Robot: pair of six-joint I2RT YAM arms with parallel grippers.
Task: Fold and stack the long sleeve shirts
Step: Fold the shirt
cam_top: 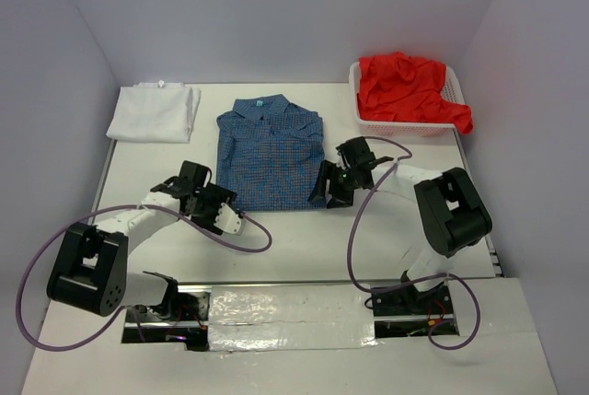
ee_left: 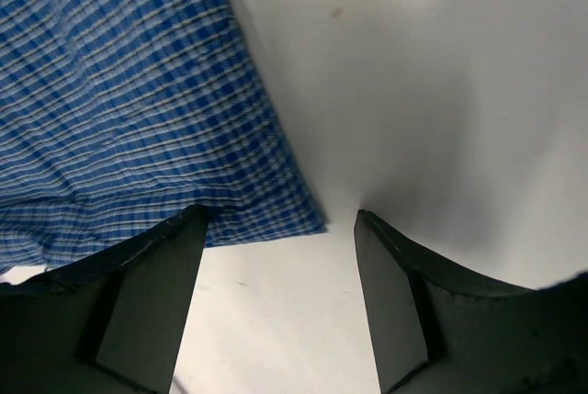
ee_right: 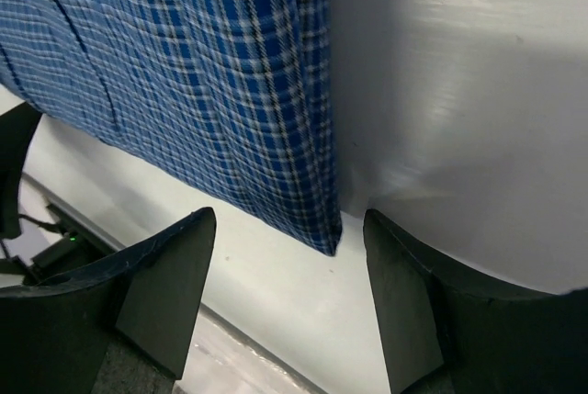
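Three shirts on the table point(cam_top: 294, 238). White shirt point(cam_top: 153, 111) lies folded at the far left, well apart from the arms. Left gripper point(cam_top: 228, 211) sits low at the near-left corner of the blue shirt point(cam_top: 270, 151). In the left wrist view, the gripper point(ee_left: 276, 256) stands open with nothing clamped. The shirt's point(ee_left: 129, 109) corner pokes into the gap between the fingers point(ee_left: 147, 302), and its hem meets the tip of the finger on the left of that view; real contact there is hard to tell. The other finger is over bare table. Blue shirt lies folded flat at table centre, collar at the far end, a neat rectangle. Right gripper point(cam_top: 327, 194) is at the shirt's near-right corner. In the right wrist view, the gripper point(ee_right: 289, 247) is also open and holds nothing. The folded edge of the shirt point(ee_right: 184, 73) runs down into the gap and ends in a corner between the fingers point(ee_right: 156, 284), near the one on the right of that view but apart from it. Basket point(cam_top: 405, 126) sits at the far right of the table with the red shirt point(cam_top: 409, 89) heaped inside, unfolded, and some cloth hangs over the right rim. Purple cables point(cam_top: 354, 229) loop from both arms over the near table.
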